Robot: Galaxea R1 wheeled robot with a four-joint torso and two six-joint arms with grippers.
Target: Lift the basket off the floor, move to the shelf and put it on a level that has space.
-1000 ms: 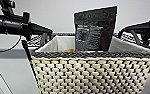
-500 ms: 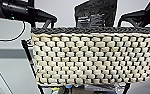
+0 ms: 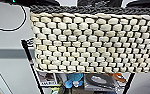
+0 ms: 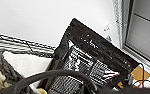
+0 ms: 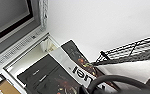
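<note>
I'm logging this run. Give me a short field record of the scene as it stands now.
basket: woven cream-and-black basket, raised high, close to the head camera
basket contents: black glossy packet, standing tilted
liner: white cloth
shelf: black wire rack behind the basket
lower tier: toys and boxes
top tier: wire grid
tools: state cannot be told

Up goes the basket (image 3: 93,41)! Its woven side has climbed in the head view since a second ago: the dark braided rim now sits right at the upper edge, and the black packet that stood out above that rim is almost lost from sight. Below the basket's base, the shelf (image 3: 28,57) posts and a blue toy (image 3: 74,80) have come into sight.
</note>
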